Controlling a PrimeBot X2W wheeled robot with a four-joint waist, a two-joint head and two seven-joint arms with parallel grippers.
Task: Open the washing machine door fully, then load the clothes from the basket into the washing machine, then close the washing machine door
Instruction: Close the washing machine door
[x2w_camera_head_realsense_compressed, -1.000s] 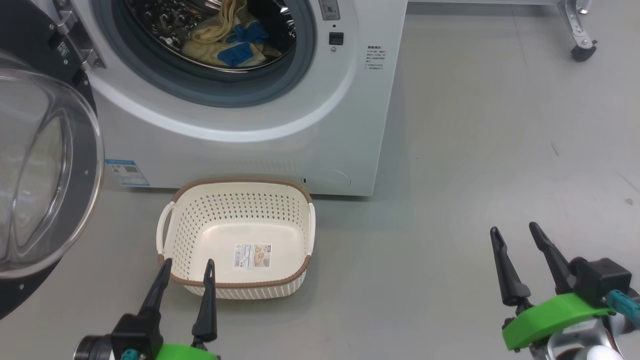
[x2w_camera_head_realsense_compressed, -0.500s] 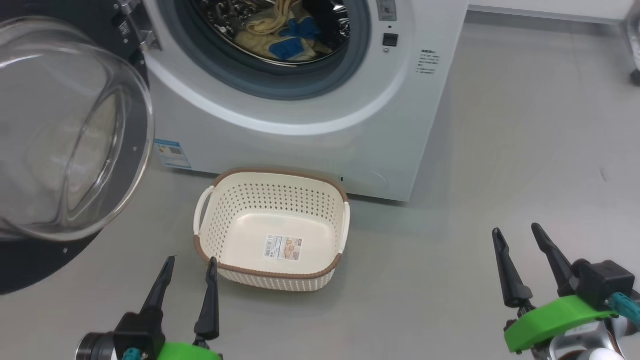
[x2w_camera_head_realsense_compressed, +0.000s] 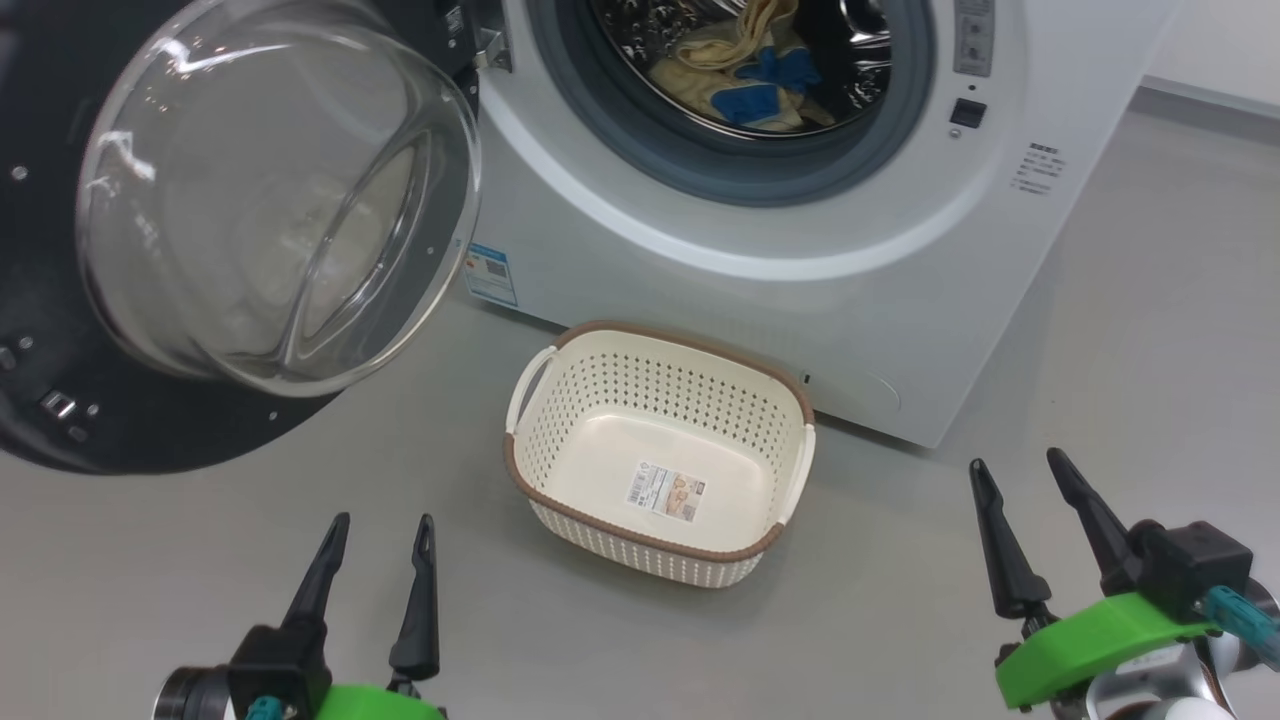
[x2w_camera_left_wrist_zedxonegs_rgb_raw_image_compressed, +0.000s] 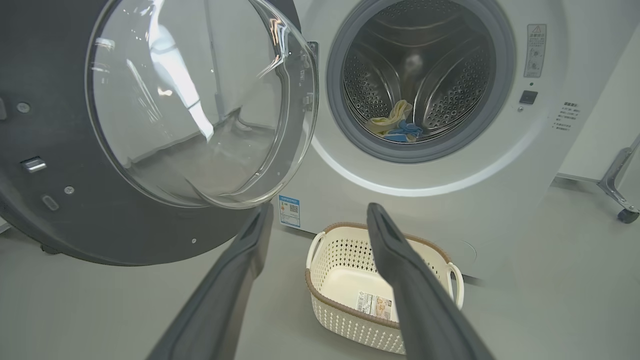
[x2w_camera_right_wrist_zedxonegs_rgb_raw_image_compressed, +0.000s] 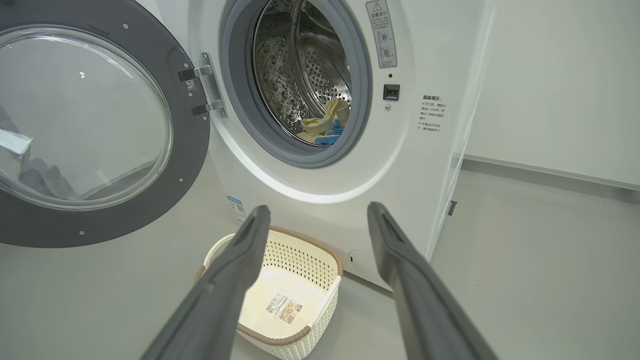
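The white washing machine stands with its door swung wide open to the left, black rim around a clear glass bowl. Cream-yellow clothes with blue cuffs lie inside the steel drum, also seen as clothes and clothes. The cream basket sits on the floor in front of the machine, holding nothing but its label sticker. My left gripper is open, low at the left, short of the basket. My right gripper is open over bare floor to the basket's right.
A grey floor spreads around the machine. A metal leg with a caster stands to the machine's right. A white wall runs behind it.
The head camera has turned left, so the whole picture has slid right and the door shows more fully. Both grippers stay open in the same low places.
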